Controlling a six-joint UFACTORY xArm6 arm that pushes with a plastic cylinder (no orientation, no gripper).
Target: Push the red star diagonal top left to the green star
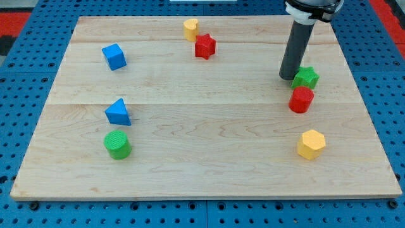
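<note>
The red star [205, 46] lies near the view's top, just right of centre, touching or almost touching a yellow block [191, 29] at its upper left. The green star [306, 78] lies at the view's right, with a red cylinder-like block [301, 100] just below it. My tip [288, 76] rests on the board right beside the green star's left side, far to the right of the red star.
A blue cube [114, 56] sits at the upper left, a blue triangle [118, 112] at the left middle, a green cylinder [118, 144] below it. A yellow hexagon [311, 144] lies at the lower right. The wooden board [202, 164] lies on a blue perforated table.
</note>
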